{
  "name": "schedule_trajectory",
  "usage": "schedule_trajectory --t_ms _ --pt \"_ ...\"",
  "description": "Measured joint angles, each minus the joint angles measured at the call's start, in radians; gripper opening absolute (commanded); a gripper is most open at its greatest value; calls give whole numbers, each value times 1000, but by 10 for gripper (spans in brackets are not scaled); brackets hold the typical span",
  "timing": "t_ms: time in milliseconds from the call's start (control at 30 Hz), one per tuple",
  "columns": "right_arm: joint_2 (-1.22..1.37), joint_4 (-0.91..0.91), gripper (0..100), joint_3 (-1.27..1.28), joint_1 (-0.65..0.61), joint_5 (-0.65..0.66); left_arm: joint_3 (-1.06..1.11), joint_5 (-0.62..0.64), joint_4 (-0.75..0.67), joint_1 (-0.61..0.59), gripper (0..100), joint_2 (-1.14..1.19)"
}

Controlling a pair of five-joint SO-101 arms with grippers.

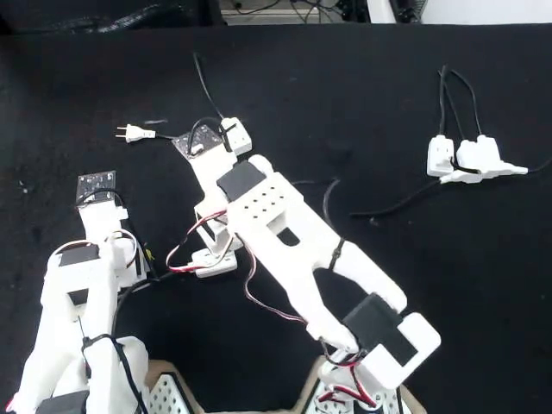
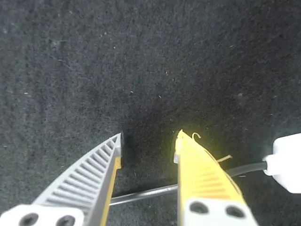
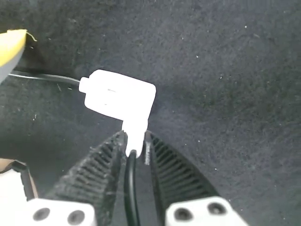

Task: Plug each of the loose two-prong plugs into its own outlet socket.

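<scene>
Right wrist view, right tool (image 3: 134, 139) clamped on plug (image 3: 135, 132) joined to outlet socket (image 3: 117, 94), left tool (image 2: 148, 136) agape, empty.

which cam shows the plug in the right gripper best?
Right wrist view: the plug sits close up, pinched in the right gripper, its front against the white socket block. In the high view the arm hides the plug; the block shows beside its wrist. The left wrist view faces mat and a cable.

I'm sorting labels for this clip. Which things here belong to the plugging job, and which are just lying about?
Job: loose plug, held plug, socket, right gripper, white sockets at right.
Lying about: cables beyond the table.
</scene>
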Motion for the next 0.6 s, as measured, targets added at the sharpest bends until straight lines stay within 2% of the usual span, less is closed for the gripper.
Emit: schedule_trajectory --t_ms 467,600 --pt "48 20 10 -12 0 0 0 0 0 0 191 0" --pt "49 37 10 -20 0 -41 0 0 0 0 191 0"
